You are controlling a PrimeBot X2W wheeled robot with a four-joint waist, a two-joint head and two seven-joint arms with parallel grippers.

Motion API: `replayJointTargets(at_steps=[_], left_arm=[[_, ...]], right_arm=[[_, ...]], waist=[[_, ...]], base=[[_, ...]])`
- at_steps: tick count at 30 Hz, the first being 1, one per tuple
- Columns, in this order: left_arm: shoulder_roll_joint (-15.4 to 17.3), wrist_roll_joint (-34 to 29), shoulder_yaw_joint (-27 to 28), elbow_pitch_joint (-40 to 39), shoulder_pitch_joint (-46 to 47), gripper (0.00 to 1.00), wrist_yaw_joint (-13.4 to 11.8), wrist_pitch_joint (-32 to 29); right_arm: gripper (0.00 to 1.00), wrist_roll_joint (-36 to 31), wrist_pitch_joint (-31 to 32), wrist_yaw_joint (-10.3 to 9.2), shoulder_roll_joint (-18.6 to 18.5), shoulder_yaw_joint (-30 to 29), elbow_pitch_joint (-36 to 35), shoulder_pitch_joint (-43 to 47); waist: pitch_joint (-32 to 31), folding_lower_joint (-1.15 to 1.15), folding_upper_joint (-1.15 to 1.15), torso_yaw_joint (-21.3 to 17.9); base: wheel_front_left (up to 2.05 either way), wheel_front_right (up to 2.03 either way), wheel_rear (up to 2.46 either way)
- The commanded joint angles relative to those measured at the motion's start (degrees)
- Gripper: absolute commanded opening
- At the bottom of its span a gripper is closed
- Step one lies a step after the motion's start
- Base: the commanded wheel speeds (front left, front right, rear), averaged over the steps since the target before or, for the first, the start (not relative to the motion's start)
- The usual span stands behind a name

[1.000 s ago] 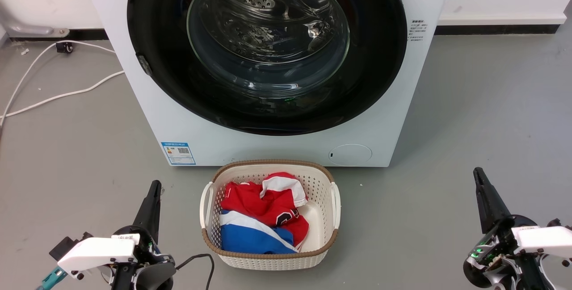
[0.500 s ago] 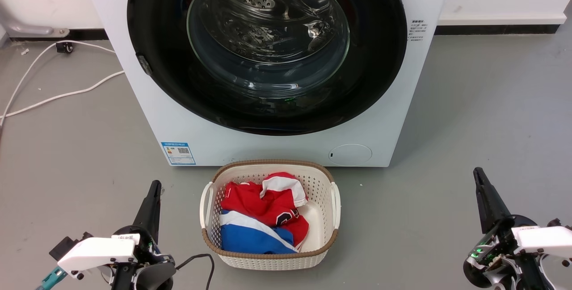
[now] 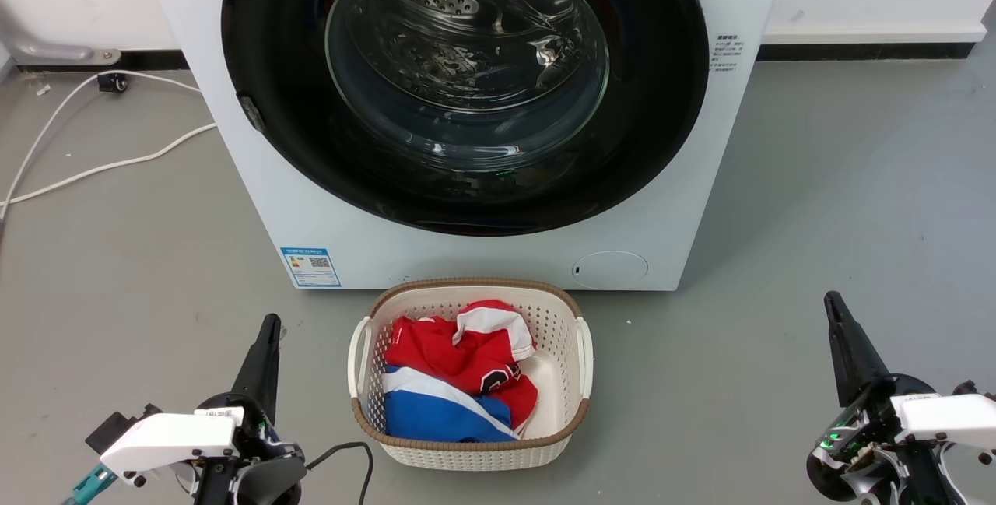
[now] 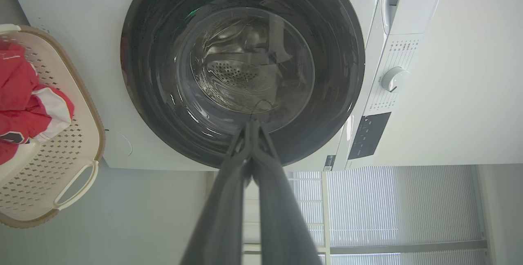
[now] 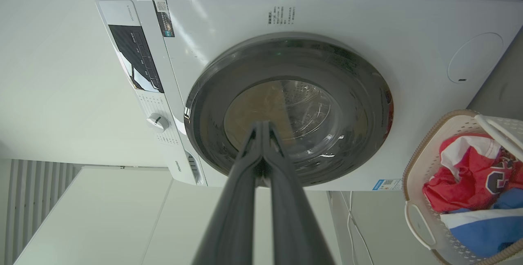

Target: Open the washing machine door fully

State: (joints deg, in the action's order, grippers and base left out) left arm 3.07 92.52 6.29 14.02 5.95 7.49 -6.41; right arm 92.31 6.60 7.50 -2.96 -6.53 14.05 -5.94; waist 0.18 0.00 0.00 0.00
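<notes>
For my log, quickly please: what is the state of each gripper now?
Left gripper, two long dark fingers: closed, holding nothing.
Right gripper, two long dark fingers: closed, holding nothing.

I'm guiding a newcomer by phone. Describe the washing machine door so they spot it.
Find the big white washing machine behind the cream basket. The door fills most of its front: a large round glossy black disc with a clear glass centre. The small round cap below is white.
</notes>
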Motion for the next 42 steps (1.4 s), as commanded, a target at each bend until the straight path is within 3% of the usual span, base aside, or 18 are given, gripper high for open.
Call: replayJointTargets(at_steps=[1, 3, 4, 20, 33, 42], left_arm=[[-0.1, 0.0, 0.2, 0.0, 0.6, 0.00, 0.0, -0.2], [-0.1, 0.0, 0.2, 0.0, 0.6, 0.00, 0.0, -0.2], [0.0, 0.0, 0.0, 0.0, 0.0, 1.00, 0.0, 0.0], [-0.2, -4.0, 0.5, 1.1, -2.3, 1.00, 0.0, 4.0], [-0.2, -13.3, 5.2, 0.8, -2.5, 1.00, 0.0, 7.2], [-0.2, -23.9, 6.7, -4.0, -3.2, 1.00, -0.2, 9.2]], right_arm=[[0.00, 0.2, 0.1, -0.01, 0.2, 0.0, 0.1, -0.6], [0.00, 0.2, 0.1, -0.02, 0.2, 0.0, 0.1, -0.6], [1.00, 0.0, 0.0, 0.00, 0.0, 0.0, 0.0, 0.0], [1.00, -5.6, -4.1, -0.01, 0.0, 0.9, -0.2, 2.4], [1.00, -21.2, -7.3, -0.01, 0.0, 0.9, -2.8, 2.5], [1.00, -33.6, -9.3, -0.01, 0.0, 1.3, -5.9, 2.6]], waist=[[0.0, 0.00, 0.00, 0.0], [0.0, 0.00, 0.00, 0.0], [0.0, 0.00, 0.00, 0.0], [0.1, 0.00, 0.00, 0.0], [0.3, 0.00, 0.00, 0.2], [0.5, 0.00, 0.00, 0.3]], base=[[0.00, 0.00, 0.00], [0.00, 0.00, 0.00], [0.00, 0.00, 0.00], [0.00, 0.00, 0.00], [0.00, 0.00, 0.00], [0.00, 0.00, 0.00]])
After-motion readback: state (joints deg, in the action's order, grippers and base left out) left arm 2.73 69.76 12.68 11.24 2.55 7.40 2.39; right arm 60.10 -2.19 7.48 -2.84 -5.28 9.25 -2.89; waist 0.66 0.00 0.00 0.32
